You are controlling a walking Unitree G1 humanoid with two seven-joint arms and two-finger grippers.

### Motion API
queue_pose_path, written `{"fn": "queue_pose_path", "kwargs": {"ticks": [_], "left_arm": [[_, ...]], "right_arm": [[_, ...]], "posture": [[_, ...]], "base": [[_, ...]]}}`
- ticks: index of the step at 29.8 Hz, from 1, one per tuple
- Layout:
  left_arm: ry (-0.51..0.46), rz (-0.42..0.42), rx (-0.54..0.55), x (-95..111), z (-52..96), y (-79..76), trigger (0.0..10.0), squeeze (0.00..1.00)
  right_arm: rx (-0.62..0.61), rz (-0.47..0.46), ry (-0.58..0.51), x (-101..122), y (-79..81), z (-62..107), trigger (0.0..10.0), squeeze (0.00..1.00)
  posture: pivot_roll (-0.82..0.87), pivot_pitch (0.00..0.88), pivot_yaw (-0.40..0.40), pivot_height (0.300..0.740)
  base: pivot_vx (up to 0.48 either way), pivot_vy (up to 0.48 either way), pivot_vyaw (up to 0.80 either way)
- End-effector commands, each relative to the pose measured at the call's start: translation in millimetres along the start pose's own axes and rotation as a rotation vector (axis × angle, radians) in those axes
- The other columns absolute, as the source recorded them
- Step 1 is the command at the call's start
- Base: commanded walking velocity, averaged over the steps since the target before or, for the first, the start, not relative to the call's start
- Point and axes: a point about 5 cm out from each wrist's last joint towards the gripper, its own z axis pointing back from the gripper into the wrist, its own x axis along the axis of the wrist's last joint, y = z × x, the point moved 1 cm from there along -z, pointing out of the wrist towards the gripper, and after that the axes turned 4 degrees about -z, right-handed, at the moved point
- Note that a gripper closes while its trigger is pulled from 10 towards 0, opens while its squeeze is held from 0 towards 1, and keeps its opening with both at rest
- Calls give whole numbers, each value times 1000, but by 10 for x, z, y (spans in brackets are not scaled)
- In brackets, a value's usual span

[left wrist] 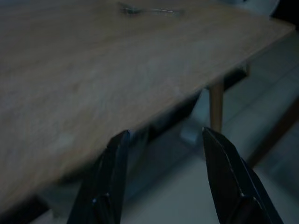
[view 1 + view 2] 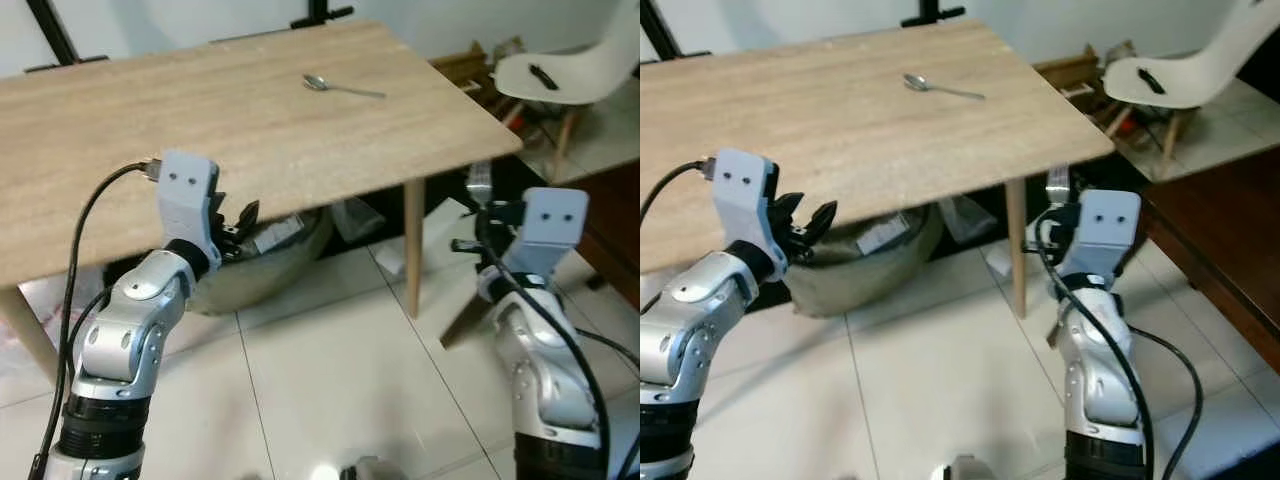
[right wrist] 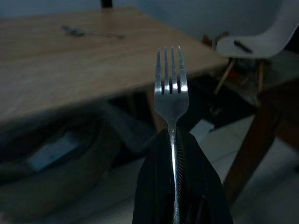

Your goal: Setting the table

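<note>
A wooden table (image 2: 200, 130) stands before me with a metal spoon (image 2: 342, 87) lying near its far right corner. My right gripper (image 3: 172, 140) is shut on a metal fork (image 3: 171, 88), tines pointing up, held near the table's front right corner (image 2: 480, 185). My left gripper (image 2: 235, 228) is open and holds nothing, at the table's front edge; its black fingers (image 1: 224, 172) point toward the table.
A grey-green bag (image 2: 270, 260) lies on the tiled floor under the table. A table leg (image 2: 414, 245) stands between my arms. A white chair (image 2: 570, 65) and wooden items sit at the back right, dark wood furniture (image 2: 1230, 240) on the right.
</note>
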Motion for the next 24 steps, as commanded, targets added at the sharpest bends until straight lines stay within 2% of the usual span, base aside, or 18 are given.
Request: {"fn": "queue_pose_path", "kwargs": {"ticks": [1,17,24], "left_arm": [[18,-7,21,-43,15,51,10000,0],[33,5,37,-54,-21,53,10000,0],[33,3,37,-54,-24,55,10000,0]], "right_arm": [[17,-11,4,-19,60,15,10000,0],[12,-15,9,-32,49,16,10000,0],[7,-31,14,-36,37,11,10000,0]], "posture": [[-131,46,81,740],[-134,41,84,740],[-133,38,85,740]], "base": [[0,0,0],[0,0,0],[0,0,-693]]}}
